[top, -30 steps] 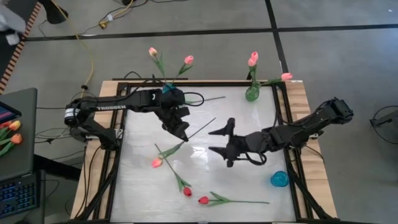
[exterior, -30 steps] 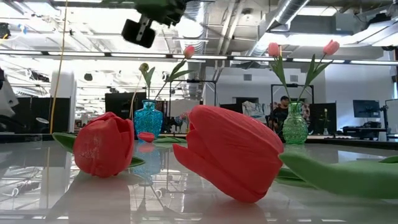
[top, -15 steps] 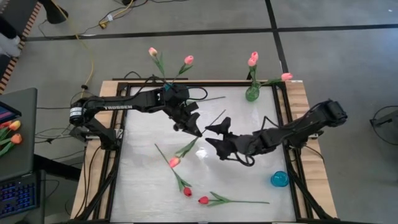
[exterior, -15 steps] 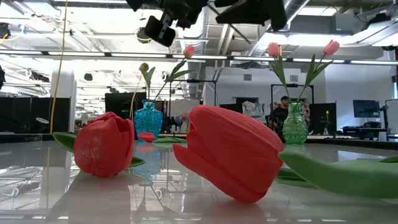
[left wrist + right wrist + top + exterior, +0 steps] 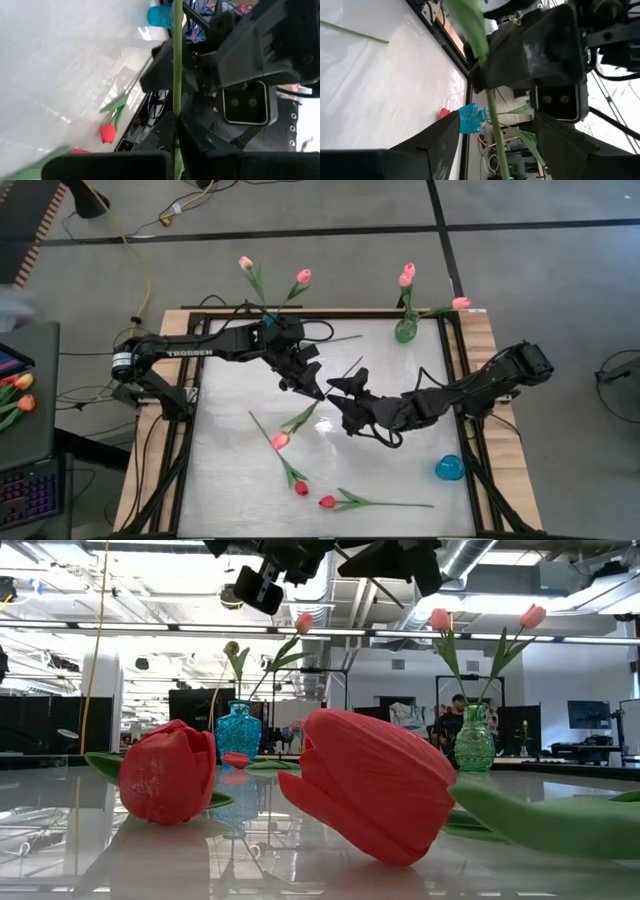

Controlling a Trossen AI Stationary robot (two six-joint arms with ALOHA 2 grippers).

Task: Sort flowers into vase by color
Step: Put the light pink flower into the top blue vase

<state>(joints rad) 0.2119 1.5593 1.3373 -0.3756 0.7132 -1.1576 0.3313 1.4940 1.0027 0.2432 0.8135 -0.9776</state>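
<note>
Your left gripper (image 5: 318,391) has its jaws clamped on a pink tulip's stem (image 5: 300,418), mid-surface (bud hanging low). Right gripper (image 5: 343,393) jaws are wide around the upper stem, so square them up before you pinch.

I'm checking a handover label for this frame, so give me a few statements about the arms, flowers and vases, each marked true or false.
1. The left gripper is shut on the stem of a pink tulip. True.
2. The right gripper has open fingers on either side of that stem. True.
3. The green vase holds no flowers. False: pink tulips stand in it.
4. Two red tulips lie on the table near its front edge. True.
5. The blue vase by the right arm holds three tulips. False: the high view shows none in it.
</note>
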